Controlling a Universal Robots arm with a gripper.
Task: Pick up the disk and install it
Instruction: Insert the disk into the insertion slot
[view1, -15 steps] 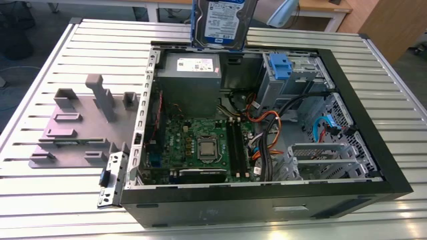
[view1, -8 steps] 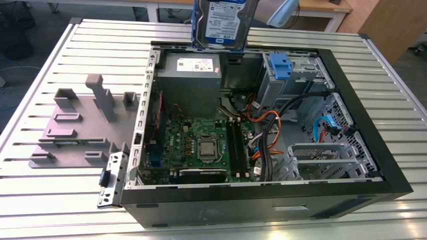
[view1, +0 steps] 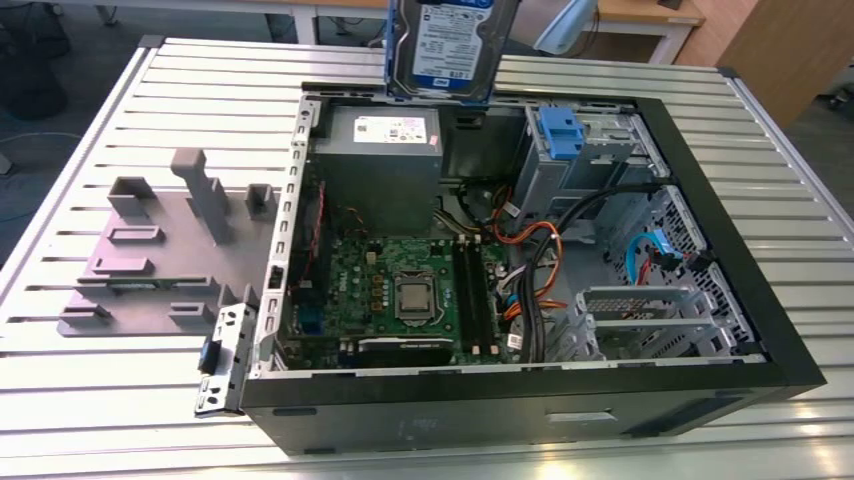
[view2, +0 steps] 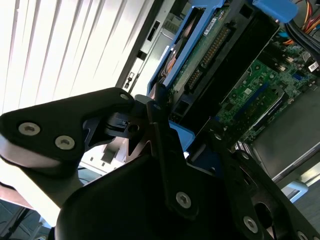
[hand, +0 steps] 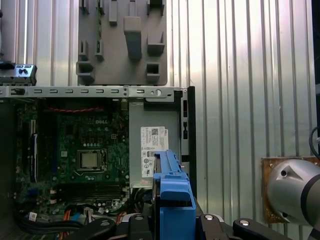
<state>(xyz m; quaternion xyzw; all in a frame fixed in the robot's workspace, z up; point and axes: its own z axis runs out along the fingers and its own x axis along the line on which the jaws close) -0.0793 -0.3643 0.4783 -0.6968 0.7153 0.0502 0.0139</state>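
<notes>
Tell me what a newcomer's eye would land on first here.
The disk hangs upright, clamped in the gripper, above the open computer case. Inside the case lies a green motherboard; a grey plastic stand sits on the slatted table at the exterior view's left.

computer case (view1: 507, 420) open above, cables (view1: 534, 250) strung beside drive cage (view1: 574, 150), power-supply box (view1: 380, 170) beneath the disk (view1: 447, 45)
</notes>
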